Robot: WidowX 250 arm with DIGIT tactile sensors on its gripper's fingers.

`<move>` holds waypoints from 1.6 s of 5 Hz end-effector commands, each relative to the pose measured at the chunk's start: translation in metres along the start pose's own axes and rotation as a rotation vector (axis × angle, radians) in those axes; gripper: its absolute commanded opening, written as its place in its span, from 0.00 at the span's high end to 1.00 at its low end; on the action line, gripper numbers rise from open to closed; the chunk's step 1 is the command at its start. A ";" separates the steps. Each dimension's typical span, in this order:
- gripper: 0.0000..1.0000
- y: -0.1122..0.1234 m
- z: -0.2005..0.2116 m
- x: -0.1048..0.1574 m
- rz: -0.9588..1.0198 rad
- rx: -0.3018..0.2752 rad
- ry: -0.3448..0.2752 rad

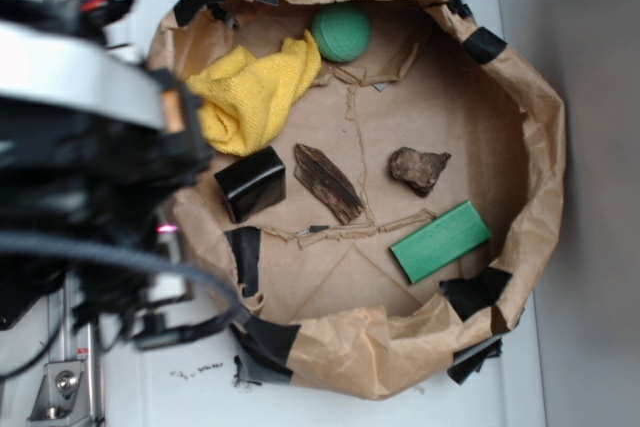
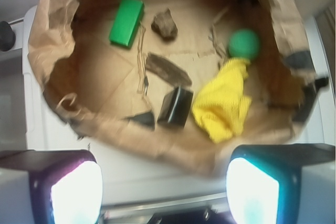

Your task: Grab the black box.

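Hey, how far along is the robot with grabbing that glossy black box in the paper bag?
Nothing looks done yet. The glossy black rectangular box lies untouched on the floor of the brown paper bag, between the yellow cloth and the dark bark strip. In the wrist view the end effector is open and empty, outside the bag's near rim. Left: move in over the box, descend, close and lift.

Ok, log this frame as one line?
phase: approach | target: black box untouched, beside yellow cloth | fingers open, outside the paper bin
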State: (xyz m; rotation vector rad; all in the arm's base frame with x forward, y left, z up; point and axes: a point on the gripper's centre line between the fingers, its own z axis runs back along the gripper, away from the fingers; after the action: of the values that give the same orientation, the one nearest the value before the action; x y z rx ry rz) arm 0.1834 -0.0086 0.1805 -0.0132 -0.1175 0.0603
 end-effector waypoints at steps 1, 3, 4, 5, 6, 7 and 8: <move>0.00 0.002 0.003 0.002 0.014 -0.002 -0.016; 0.00 0.008 -0.042 0.023 0.042 0.019 -0.005; 0.00 0.016 -0.079 0.031 0.093 0.024 0.004; 0.00 0.009 -0.099 0.027 0.107 0.000 0.031; 0.00 0.008 -0.130 0.022 0.146 -0.019 0.075; 0.00 -0.002 -0.157 0.021 0.149 -0.023 0.106; 0.00 -0.009 -0.175 0.030 0.103 0.018 0.084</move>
State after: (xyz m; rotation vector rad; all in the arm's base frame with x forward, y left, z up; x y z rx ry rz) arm 0.2288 -0.0118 0.0149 -0.0021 -0.0075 0.1775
